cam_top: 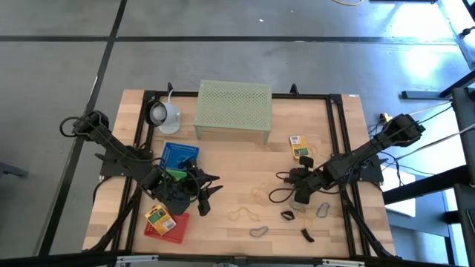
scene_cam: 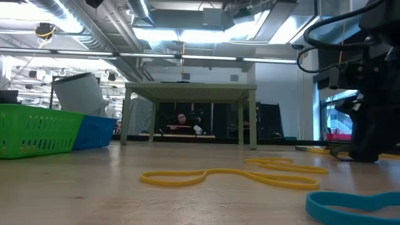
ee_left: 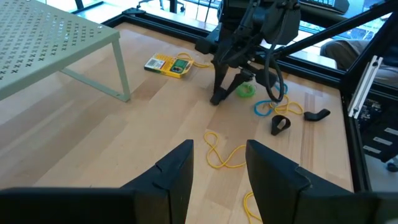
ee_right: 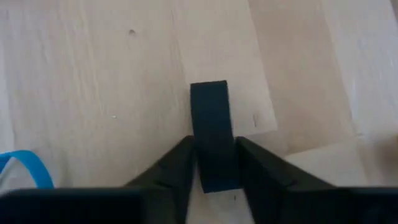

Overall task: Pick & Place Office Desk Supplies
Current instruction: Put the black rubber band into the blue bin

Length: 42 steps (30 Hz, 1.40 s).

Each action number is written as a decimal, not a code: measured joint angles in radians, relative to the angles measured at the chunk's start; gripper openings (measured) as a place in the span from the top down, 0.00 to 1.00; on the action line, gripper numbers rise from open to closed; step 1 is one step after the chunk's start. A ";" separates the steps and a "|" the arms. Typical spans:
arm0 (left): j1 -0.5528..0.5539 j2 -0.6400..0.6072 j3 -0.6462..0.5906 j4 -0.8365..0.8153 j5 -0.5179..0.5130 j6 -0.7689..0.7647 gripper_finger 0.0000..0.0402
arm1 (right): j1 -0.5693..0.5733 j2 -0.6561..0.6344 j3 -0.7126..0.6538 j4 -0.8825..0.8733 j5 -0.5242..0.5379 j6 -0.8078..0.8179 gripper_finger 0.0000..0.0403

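Right hand (ee_right: 214, 163) clamped on black clip (ee_right: 211, 127), blue loop (ee_right: 28, 167) beside, left hand (ee_left: 217, 165) apart.

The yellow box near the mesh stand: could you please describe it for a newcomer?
Find the big pale green mesh stand at the table's back. Off its right front corner, the yellow box lies on bare wood; the other yellow box rests on a red tray at the left.
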State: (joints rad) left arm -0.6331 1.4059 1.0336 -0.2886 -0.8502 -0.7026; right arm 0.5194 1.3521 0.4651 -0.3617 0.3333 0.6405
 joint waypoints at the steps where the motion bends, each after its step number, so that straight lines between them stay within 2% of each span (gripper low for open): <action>1: 0.000 0.000 0.000 0.000 0.005 0.000 0.65 | 0.000 0.000 0.000 0.001 0.005 0.004 0.79; 5: 0.000 0.000 0.000 0.000 0.027 0.001 0.65 | -0.001 0.004 0.009 0.000 0.035 -0.002 0.97; 9: 0.000 0.000 0.000 0.000 0.040 0.003 0.65 | -0.002 0.003 0.087 0.011 0.139 -0.055 0.94; 15: 0.000 0.000 0.000 0.000 0.040 0.034 0.65 | -0.028 0.002 0.295 0.067 0.397 -0.246 0.95; 17: 0.000 0.000 0.000 0.000 0.040 0.035 0.65 | -0.038 0.002 0.358 0.126 0.441 -0.323 0.97; 19: 0.000 0.000 0.000 0.000 0.032 0.036 0.65 | -0.046 0.001 0.399 0.224 0.441 -0.428 0.98; 21: 0.000 0.008 0.000 0.003 0.000 0.053 0.65 | -0.053 0.001 0.406 0.362 0.397 -0.549 0.99; 24: 0.000 0.034 0.000 0.025 -0.036 0.110 0.64 | -0.073 0.001 0.394 0.569 0.216 -0.664 0.97; 27: 0.001 0.070 0.000 0.086 -0.049 0.202 0.61 | -0.098 0.001 0.366 0.685 0.018 -0.683 0.97; 30: 0.007 0.114 0.000 0.177 -0.052 0.304 0.57 | -0.113 0.001 0.331 0.764 -0.092 -0.678 0.97; 33: 0.021 0.161 0.000 0.290 -0.054 0.405 0.53 | -0.115 0.001 0.287 0.819 -0.140 -0.674 0.97; 36: 0.040 0.208 0.000 0.417 -0.054 0.510 0.50 | -0.115 0.001 0.259 0.841 -0.144 -0.681 0.97; 39: 0.059 0.246 0.000 0.555 -0.054 0.623 0.49 | -0.119 0.001 0.240 0.839 -0.145 -0.705 0.96; 42: 0.080 0.279 0.000 0.698 -0.053 0.722 0.50 | -0.127 0.001 0.230 0.831 -0.198 -0.740 0.96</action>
State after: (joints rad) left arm -0.5532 1.6848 1.0332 0.4090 -0.9036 0.0191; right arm 0.3925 1.3529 0.6949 0.4695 0.1352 -0.0992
